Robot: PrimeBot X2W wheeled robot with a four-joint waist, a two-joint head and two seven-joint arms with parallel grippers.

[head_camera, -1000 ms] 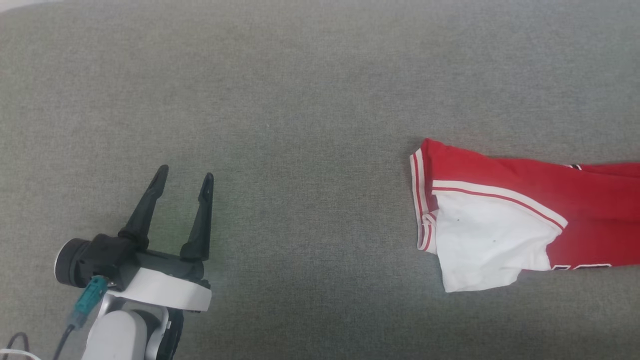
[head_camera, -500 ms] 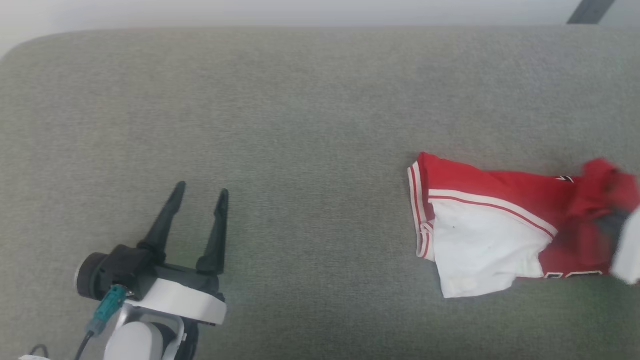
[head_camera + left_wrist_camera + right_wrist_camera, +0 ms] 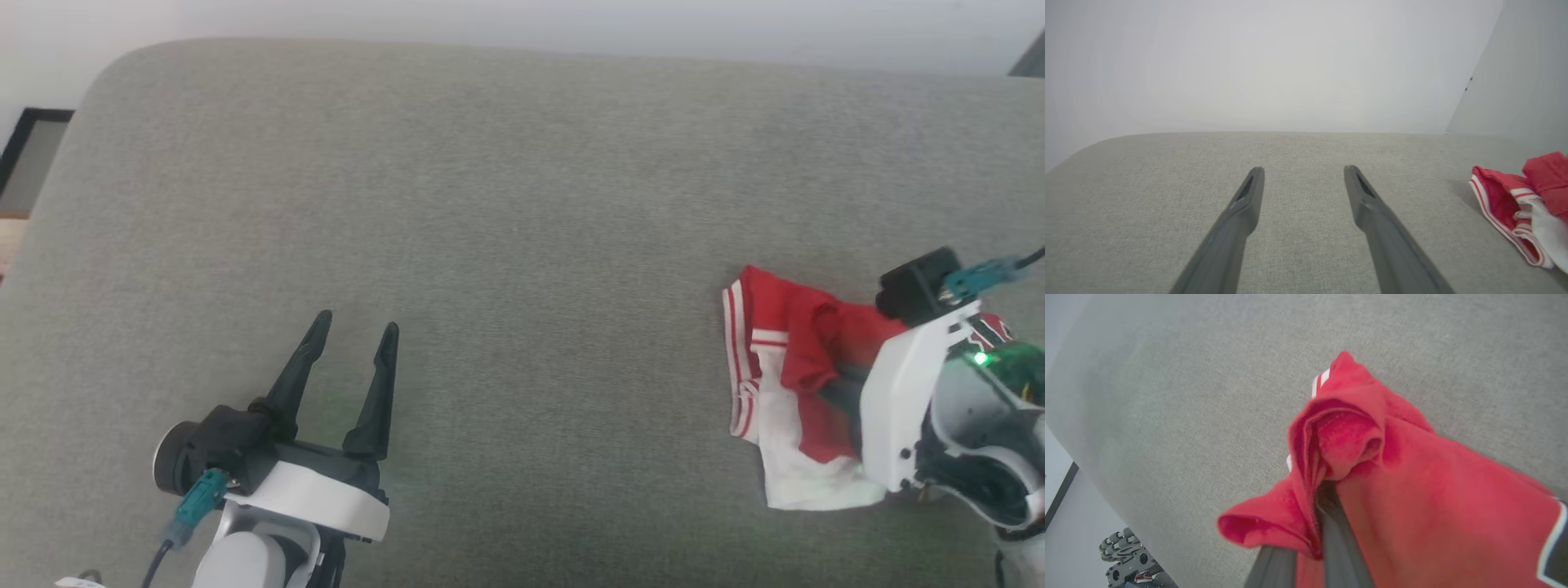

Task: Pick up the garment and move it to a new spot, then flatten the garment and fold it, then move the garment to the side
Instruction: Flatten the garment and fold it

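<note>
the right gripper (image 3: pixel 845 390) is clenched on a bunch of red cloth of the garment (image 3: pixel 784 384), which lies partly folded at about 3 o'clock on the grey cushion (image 3: pixel 522 204), its striped edge running roughly 12 to 6. the left gripper (image 3: pixel 357 321) hangs spread and empty near 7 o'clock, well apart, with the garment off toward its 3 o'clock, so the right arm is the nearer for carrying it.

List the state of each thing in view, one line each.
jersey: partly folded, a red fold pinched by the right gripper, its striped edge resting on the grey surface.
right gripper: shut on the jersey.
left gripper: open, empty, well apart from the jersey.
</note>
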